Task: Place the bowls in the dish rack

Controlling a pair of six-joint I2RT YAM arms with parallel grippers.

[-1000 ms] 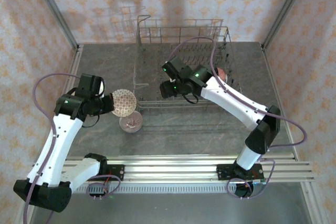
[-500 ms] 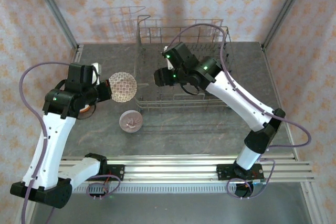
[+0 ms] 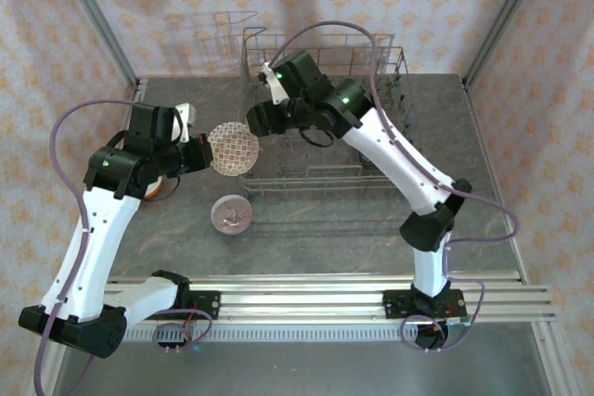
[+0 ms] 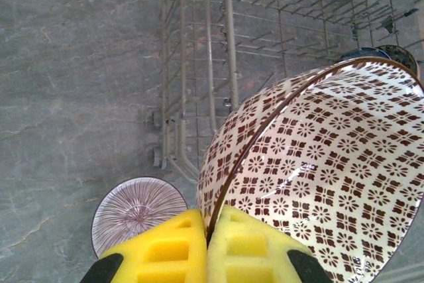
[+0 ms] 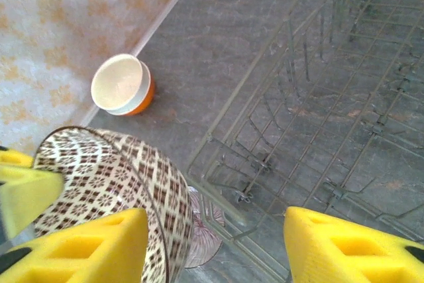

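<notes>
**Probable handover at the rack's edge.** The left fingers (image 4: 165,250) pinch the rim of the patterned bowl (image 3: 232,147), one inside and one outside. They hold it tilted in the air at the 9 o'clock side of the dish rack (image 3: 316,185), clear of the table (image 3: 325,229). The right fingers (image 5: 99,243) are spread and empty at the bowl's 1 o'clock, one beside its wall; whether it touches cannot be told. The rim pinch probably leaves the far rim free for a second grip from the rack side. A pink bowl (image 3: 231,214) sits on the table at the held bowl's 6 o'clock. An orange bowl (image 5: 122,85) sits farther off.
</notes>
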